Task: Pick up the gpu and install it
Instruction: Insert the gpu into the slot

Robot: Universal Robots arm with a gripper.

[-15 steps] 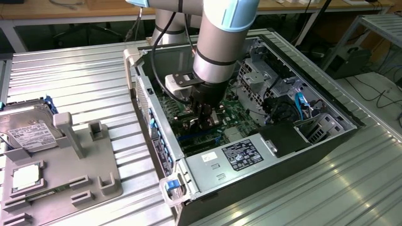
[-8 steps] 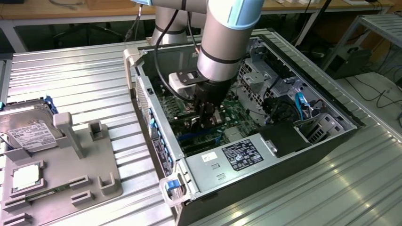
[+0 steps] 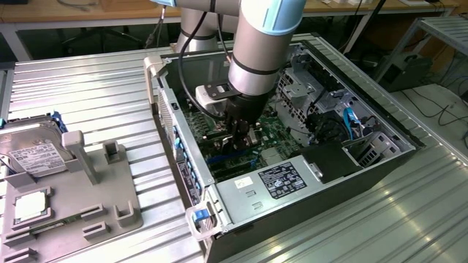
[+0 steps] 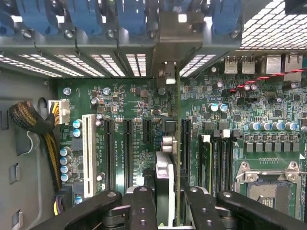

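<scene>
The computer case lies open on the table, the motherboard inside it. The gripper reaches down into the case. A tray with a hard drive sits at the exterior view's left

From outside, light falls evenly and brightly from above. The ribbed metal table throws back pale glare in streaks. My arm shows a soft sheen along its side. The inside of the computer case sits in shade, darkest under my arm. At my wrist, the vent grilles burn out white with daylight behind them. The green board is sharp and evenly lit; my black fingers are close and dark.
</scene>
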